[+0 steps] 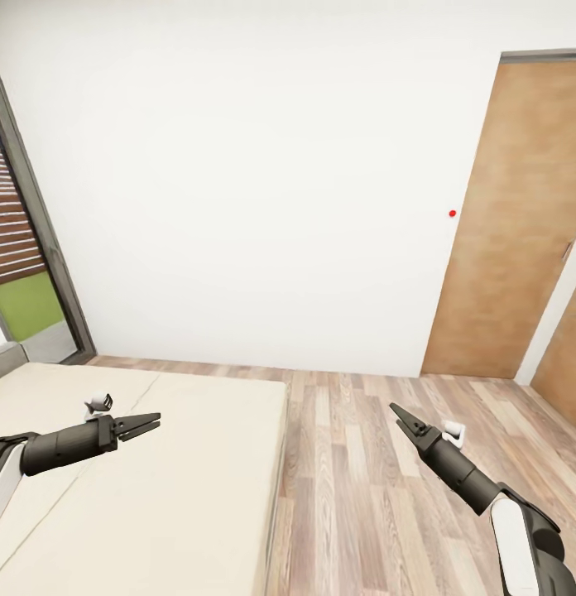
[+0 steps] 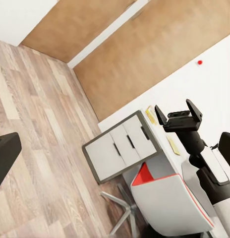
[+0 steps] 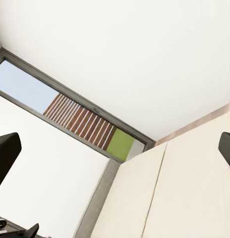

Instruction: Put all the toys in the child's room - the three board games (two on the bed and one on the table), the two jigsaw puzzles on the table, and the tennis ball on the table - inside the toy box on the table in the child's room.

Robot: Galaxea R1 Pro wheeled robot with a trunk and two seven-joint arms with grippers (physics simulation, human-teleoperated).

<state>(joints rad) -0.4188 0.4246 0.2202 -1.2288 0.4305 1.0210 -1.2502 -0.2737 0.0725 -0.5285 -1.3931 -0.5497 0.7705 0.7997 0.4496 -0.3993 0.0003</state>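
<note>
Facing a white wall [image 1: 255, 182], with wood-plank floor [image 1: 362, 480] right and the bare end of the bed [image 1: 156, 488] lower left. Drawer-fronted table [image 2: 122, 146] visible by left wrist, likely the goal. Left gripper [image 1: 143, 425] over mattress, right gripper [image 1: 404, 418] over floor; both parted and empty, apparently in transit.

The bed [image 1: 156, 463] is cut off at the frame edge; yellowish desk items [image 2: 173, 145] look unidentifiable.

beige bed [image 1: 156, 463], wood-plank floor [image 1: 379, 497]
</note>
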